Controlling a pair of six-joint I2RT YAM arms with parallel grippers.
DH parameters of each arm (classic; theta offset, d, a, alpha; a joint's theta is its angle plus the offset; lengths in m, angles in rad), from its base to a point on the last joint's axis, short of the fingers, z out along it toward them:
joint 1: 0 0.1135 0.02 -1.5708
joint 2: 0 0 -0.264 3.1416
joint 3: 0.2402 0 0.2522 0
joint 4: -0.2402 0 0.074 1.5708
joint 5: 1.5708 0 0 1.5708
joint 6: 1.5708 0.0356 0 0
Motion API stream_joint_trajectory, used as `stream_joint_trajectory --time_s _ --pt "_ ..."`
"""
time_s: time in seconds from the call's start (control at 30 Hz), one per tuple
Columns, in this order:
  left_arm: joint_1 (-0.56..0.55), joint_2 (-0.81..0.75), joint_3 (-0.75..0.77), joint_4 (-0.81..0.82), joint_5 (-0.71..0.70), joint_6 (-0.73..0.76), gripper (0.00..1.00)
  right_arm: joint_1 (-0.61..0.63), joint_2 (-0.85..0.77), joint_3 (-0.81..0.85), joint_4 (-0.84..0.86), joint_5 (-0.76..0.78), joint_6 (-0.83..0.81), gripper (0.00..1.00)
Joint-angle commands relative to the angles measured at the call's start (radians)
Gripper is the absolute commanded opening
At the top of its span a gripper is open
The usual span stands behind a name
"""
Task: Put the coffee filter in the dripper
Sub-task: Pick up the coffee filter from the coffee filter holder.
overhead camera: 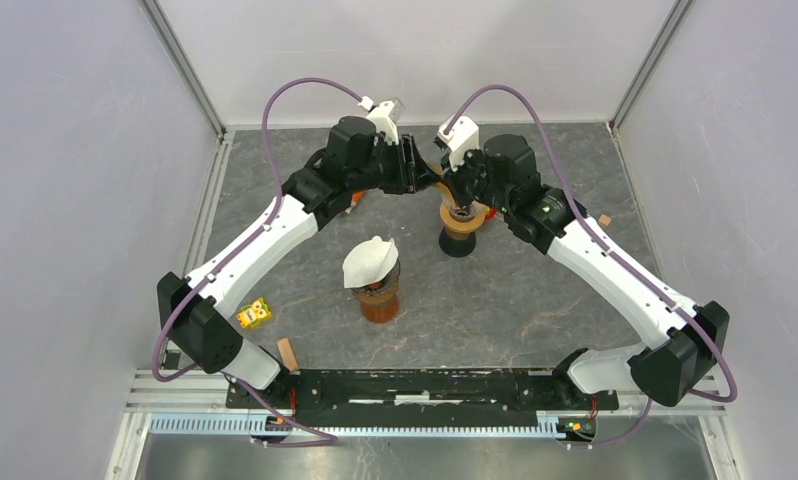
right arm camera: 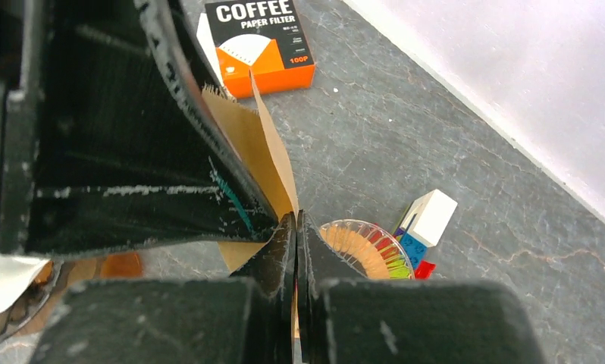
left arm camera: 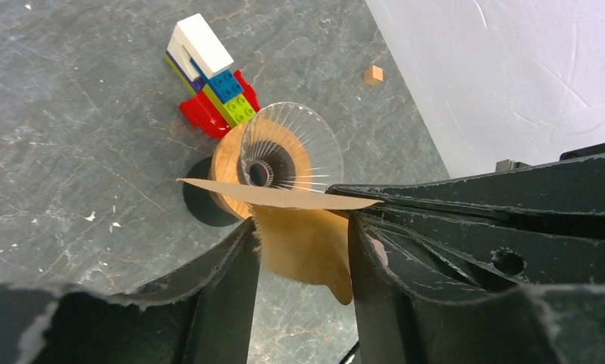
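A brown paper coffee filter [left arm camera: 307, 250] hangs between my two grippers above the table; it also shows in the right wrist view [right arm camera: 265, 152]. My right gripper [right arm camera: 296, 227] is shut on its edge. My left gripper [left arm camera: 303, 243] is open, its fingers [left arm camera: 235, 273] on either side of the filter. The clear ribbed dripper [left arm camera: 292, 155] sits on a wooden collar and black base just beyond and below the filter. It also shows in the top view [overhead camera: 460, 225] and the right wrist view [right arm camera: 360, 246]. Both grippers [overhead camera: 422, 165] [overhead camera: 453, 185] meet at the back middle of the table.
A stack of toy bricks [left arm camera: 208, 72] lies beside the dripper. An orange coffee filter box [right arm camera: 261, 45] lies further back. An amber vessel topped with a white filter [overhead camera: 372, 270] stands mid-table. A yellow object [overhead camera: 254, 315] lies front left. White walls close the back and sides.
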Motion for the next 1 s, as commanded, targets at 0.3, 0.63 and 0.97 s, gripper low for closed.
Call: stream_joint_trajectory --time_s 0.3,0.63,0.97 --pt "-0.025 0.004 0.054 -0.038 -0.098 0.088 0.36 0.005 0.008 0.064 0.044 0.092 0.114 0.00" --pt "-0.025 -0.006 0.057 -0.061 -0.078 0.137 0.02 0.033 -0.022 0.007 0.079 0.093 -0.046 0.00" --pt "-0.025 0.008 0.099 -0.160 -0.125 0.208 0.02 0.131 -0.023 -0.017 0.080 0.279 -0.182 0.00"
